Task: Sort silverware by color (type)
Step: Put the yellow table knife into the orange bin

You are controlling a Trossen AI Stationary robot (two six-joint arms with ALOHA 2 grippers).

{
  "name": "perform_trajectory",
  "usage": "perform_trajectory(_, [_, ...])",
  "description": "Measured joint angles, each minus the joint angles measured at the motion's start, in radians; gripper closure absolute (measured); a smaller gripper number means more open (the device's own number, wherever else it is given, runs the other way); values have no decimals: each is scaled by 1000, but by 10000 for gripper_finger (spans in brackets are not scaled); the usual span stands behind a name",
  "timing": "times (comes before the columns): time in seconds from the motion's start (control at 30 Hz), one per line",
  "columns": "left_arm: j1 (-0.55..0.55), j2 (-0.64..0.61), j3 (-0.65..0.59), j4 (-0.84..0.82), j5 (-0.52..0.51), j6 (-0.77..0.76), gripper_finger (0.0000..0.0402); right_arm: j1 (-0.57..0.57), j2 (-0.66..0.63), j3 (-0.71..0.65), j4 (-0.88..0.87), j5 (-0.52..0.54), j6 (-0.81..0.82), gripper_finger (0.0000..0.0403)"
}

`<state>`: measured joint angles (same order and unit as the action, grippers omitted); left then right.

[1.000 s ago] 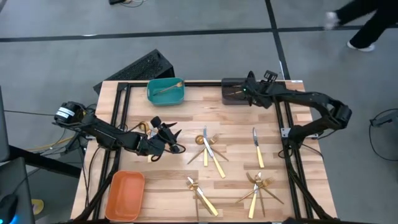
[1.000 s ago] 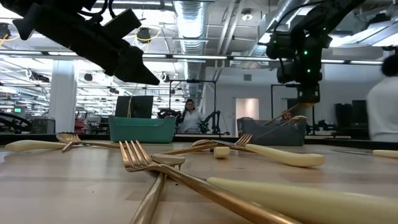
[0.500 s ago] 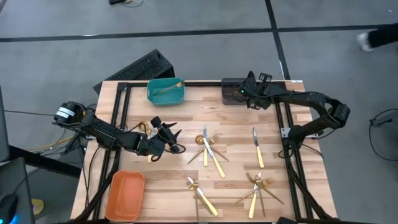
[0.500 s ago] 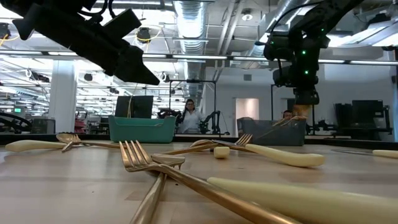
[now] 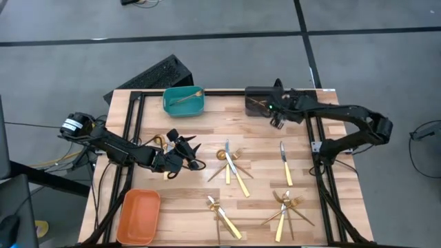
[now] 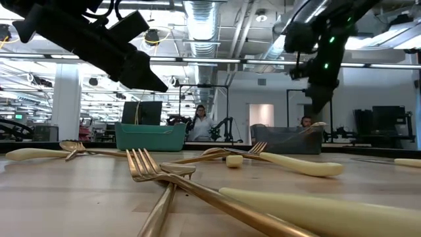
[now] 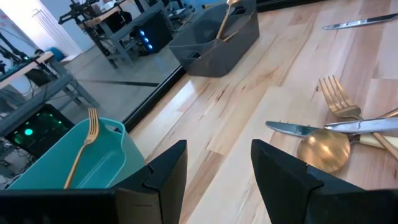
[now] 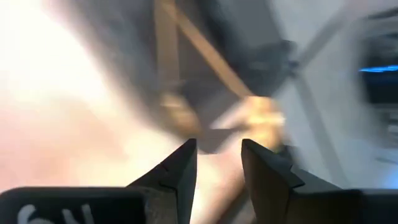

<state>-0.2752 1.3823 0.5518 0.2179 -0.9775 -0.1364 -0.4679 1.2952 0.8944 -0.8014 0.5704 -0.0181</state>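
Note:
Gold silverware lies in loose heaps on the wooden table: a crossed fork, spoon and knife (image 5: 231, 167), one knife (image 5: 284, 162), and two more heaps (image 5: 286, 207) (image 5: 222, 214). A gold fork (image 7: 84, 146) lies in the teal bin (image 5: 184, 101). Gold pieces (image 5: 258, 102) lean in the dark grey bin (image 5: 255, 103). My right gripper (image 5: 277, 120) hangs open and tipped downward just on the near side of that bin, with nothing between its fingers (image 8: 180, 168). My left gripper (image 5: 195, 153) hovers open at mid-left, pointing toward the heap of fork, spoon and knife (image 7: 323, 146).
An orange bin (image 5: 138, 215) stands at the near left corner. A black frame (image 5: 134, 124) runs along the table's left, far and right sides. A small gold piece (image 5: 160, 141) lies beside my left arm. Bare wood lies between the bins and the heaps.
My right gripper has drawn back from over the dark grey bin toward the table's near edge and has tipped and rolled. The gold piece that hung under it now leans in the bin on its own.

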Motion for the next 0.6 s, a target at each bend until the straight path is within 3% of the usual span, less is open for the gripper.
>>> perform_trajectory(0.1, [0,0,0,0,0,0,235,101,-72,0,-51,-95,108,254])
perform_trajectory(0.3, [0,0,0,2,-1,5,235,363,-165,0,-122,-106,351,269])
perform_trajectory(0.6, [7,1,0,-20,25,41,235,717,-104,0,-130,-169,607,275])
